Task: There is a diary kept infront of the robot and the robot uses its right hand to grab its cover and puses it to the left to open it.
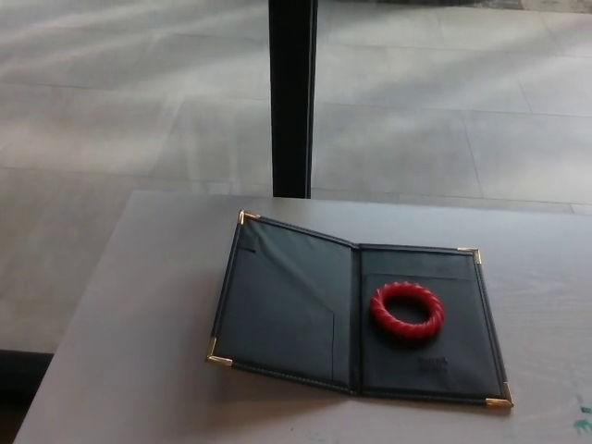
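A dark diary (296, 310) with gold corner caps lies open on the grey table (139, 314), its cover spread flat to the left. On the right inside page rests a red twisted ring (407, 310). Neither of my hands shows in the head view.
A black upright post (290, 92) stands just beyond the table's far edge, behind the diary. Pale tiled floor lies past the table. A small green mark (583, 421) sits at the table's right edge.
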Controlling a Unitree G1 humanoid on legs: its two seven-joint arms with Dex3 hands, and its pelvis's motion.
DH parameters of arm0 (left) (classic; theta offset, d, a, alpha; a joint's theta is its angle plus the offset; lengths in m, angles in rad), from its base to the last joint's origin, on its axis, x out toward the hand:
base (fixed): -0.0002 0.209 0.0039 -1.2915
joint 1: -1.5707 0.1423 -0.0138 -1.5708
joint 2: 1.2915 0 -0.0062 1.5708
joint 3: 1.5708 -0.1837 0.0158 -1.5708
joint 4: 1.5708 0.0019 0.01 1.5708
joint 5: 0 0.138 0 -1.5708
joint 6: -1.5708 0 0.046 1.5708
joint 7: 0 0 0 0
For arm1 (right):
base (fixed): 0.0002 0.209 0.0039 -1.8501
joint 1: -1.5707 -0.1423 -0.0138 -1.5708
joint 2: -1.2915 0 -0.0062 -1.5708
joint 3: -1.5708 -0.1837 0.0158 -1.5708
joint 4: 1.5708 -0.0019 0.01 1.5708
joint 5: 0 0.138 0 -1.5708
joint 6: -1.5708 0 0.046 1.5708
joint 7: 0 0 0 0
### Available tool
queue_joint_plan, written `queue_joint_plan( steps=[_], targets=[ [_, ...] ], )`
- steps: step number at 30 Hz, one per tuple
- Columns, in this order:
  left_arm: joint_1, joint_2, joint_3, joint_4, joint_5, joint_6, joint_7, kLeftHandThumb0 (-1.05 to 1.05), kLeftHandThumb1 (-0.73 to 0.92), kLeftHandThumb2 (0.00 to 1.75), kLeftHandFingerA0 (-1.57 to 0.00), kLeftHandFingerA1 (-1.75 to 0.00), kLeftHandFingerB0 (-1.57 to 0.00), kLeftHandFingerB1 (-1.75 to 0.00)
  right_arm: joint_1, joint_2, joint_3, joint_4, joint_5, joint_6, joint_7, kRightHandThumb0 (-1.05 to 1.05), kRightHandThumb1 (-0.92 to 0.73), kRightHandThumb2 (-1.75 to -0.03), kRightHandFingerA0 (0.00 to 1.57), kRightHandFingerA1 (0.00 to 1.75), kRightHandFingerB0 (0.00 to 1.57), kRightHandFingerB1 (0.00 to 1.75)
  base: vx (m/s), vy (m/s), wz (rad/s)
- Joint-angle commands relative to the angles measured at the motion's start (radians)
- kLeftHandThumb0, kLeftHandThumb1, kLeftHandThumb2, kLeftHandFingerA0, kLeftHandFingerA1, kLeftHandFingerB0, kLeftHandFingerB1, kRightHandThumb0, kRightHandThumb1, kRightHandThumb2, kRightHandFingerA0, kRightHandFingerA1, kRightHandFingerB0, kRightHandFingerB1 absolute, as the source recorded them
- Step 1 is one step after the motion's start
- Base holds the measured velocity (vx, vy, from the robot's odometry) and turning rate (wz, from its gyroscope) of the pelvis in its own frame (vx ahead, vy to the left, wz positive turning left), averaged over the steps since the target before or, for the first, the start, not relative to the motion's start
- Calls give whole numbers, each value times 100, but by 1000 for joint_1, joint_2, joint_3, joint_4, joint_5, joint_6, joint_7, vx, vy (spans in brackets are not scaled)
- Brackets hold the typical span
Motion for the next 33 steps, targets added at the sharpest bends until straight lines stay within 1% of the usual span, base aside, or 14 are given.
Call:
queue_joint_plan(
  steps=[1,5,6,7,12,13,14,15,17,25,26,31,32,33],
  targets=[
    [8,12,25,39,-3,-37,-23,-69,92,94,-19,-90,-12,-63,68,85,-82,93,117,-160,-110,-81,-92,-72,60,93,44,75,0,0,0],
    [12,23,29,79,6,-53,-43,-67,92,96,-19,-91,-13,-63,91,120,-102,156,141,-217,-130,-83,-92,-73,60,102,37,79,0,0,0],
    [7,29,30,91,8,-60,-45,-69,88,117,-26,-76,-15,-62,99,130,-102,153,154,-211,-125,-82,-92,-73,58,103,36,79,0,0,0],
    [9,27,27,82,10,-54,-44,-69,92,95,-20,-90,-13,-62,105,130,-100,174,162,-226,-120,-81,-92,-73,58,101,40,78,0,0,0],
    [16,19,17,61,16,-47,-44,-70,92,96,-26,-85,-17,-64,91,146,-131,215,271,-156,-162,-78,-92,-70,61,104,41,79,0,0,0],
    [17,19,16,65,16,-48,-51,-60,85,126,-36,-78,-11,-58,90,153,-139,214,302,-143,-148,-77,-92,-71,58,107,38,80,0,0,0],
    [24,17,11,50,20,-46,-47,-61,85,126,-37,-79,-12,-59,88,164,-140,208,315,-122,-161,-69,-76,-119,70,97,37,74,0,0,0],
    [25,15,15,44,16,-41,-43,-60,83,125,-36,-79,-11,-59,104,187,-128,174,328,-107,-145,-74,-92,-79,46,108,32,82,0,0,0],
    [11,25,15,60,16,-49,-49,-66,92,95,-19,-91,-14,-64,105,206,-106,179,329,-101,-147,-71,-92,-80,46,100,32,77,0,0,0],
    [-11,21,4,58,18,-54,-47,-66,92,95,-22,-78,-13,-61,96,206,-50,168,366,-98,-195,-77,-92,-79,54,112,35,80,0,0,0],
    [-11,16,-2,46,18,-47,-47,-67,88,118,-26,-75,-15,-62,99,200,-44,170,375,-103,-197,-78,-92,-80,52,112,33,80,0,0,0],
    [-10,35,-14,84,24,-46,-79,-66,92,96,-23,-79,-13,-61,117,193,-16,164,404,-98,-217,-80,-92,-81,51,111,31,79,0,0,0],
    [0,37,-15,87,25,-50,-89,-66,89,118,-24,-75,-14,-62,127,200,-6,145,407,-93,-230,-80,-92,-81,53,111,31,80,0,0,0],
    [7,39,-12,87,23,-51,-93,-65,92,97,-17,-89,-11,-62,132,199,5,147,405,-93,-224,-81,-92,-84,48,110,29,80,0,0,0]
  ],
)
